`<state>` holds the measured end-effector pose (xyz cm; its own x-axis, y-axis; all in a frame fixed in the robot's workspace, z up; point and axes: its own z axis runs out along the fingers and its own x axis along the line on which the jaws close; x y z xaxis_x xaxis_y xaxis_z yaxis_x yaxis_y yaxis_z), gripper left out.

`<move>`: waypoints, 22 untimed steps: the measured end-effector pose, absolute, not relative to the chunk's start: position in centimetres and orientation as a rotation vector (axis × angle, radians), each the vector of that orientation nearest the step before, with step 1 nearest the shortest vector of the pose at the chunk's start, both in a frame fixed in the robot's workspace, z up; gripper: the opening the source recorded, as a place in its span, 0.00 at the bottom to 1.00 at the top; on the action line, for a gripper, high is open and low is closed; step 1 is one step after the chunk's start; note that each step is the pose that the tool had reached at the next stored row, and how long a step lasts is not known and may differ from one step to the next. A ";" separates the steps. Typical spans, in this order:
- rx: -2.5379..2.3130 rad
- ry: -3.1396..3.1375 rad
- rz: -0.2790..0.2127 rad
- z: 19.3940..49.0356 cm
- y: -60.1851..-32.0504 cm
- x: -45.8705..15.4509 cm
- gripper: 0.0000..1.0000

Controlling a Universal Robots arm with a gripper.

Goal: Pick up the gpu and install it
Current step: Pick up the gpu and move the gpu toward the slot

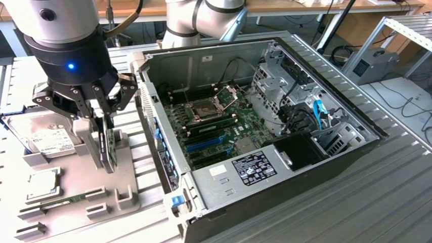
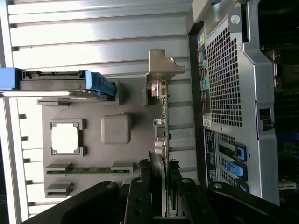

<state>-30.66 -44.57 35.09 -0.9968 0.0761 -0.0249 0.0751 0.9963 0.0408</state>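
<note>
In the exterior view, the hand (image 1: 101, 124) hangs over the grey holder (image 1: 125, 195), which stands on the ribbed surface (image 1: 378, 202) at the exterior view's left. Its fingers point down, less than half open, one on each side of the gpu (image 1: 108, 152). The gpu stands on its edge in the holder, thin and dark. As far as I can see the fingers press on both faces, so I judge that it is gripped. I cannot tell if its lower edge is free of the slot. The hard drive (image 1: 47, 139) lies just beside the hand, at the exterior view's left. The open computer case (image 1: 270, 167) stands at the exterior view's right, near the holder but apart from it.

In the wrist view, the gpu (image 2: 160, 135) shows edge-on between the black fingers (image 2: 139, 200), which sit close against it. The hand (image 2: 162, 200) holds the end far from the silvery bracket (image 2: 161, 70). The bracket is near a post of the holder (image 2: 93, 154), with the case wall (image 2: 229, 84) beside it.

The step in hand is, I think, the pick-up. To do it well, the card should go straight up and stay upright. Because the grip is at one end, the bracket end may sag or catch on the post. A slow, even lift with no twist is safest.
</note>
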 end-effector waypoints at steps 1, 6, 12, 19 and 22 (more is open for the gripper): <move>0.118 3.112 0.062 35.1 -44.6 -30.7 0.26; 0.118 3.112 0.062 35.2 -44.6 -30.7 0.26; 0.118 3.112 0.062 35.3 -44.6 -30.7 0.26; 0.118 3.112 0.062 35.4 -44.6 -30.7 0.26; 0.118 3.112 0.062 35.5 -44.6 -30.7 0.26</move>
